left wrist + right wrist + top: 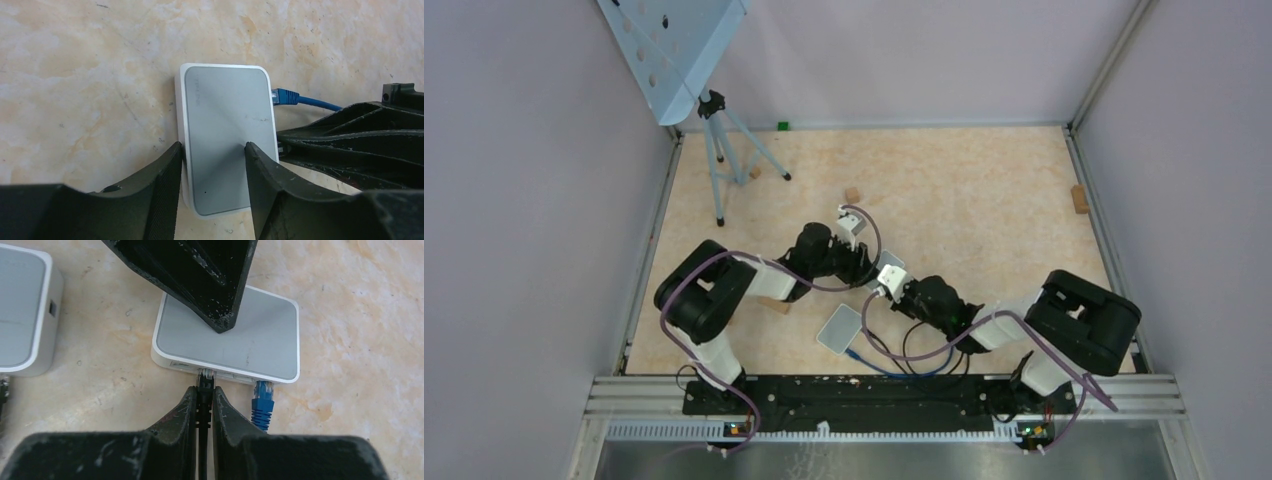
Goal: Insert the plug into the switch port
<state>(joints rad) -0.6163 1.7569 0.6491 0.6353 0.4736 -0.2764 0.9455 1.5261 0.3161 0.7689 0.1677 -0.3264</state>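
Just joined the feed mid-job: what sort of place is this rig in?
Probably a lab test cell: plain grey walls enclose a marbled tabletop, an aluminium rail runs along its near edge, and a tripod stands in the far left corner.

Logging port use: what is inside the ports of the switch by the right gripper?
The switch has a blue plug in one port. The right gripper holds a black plug at another; how deep is hidden.
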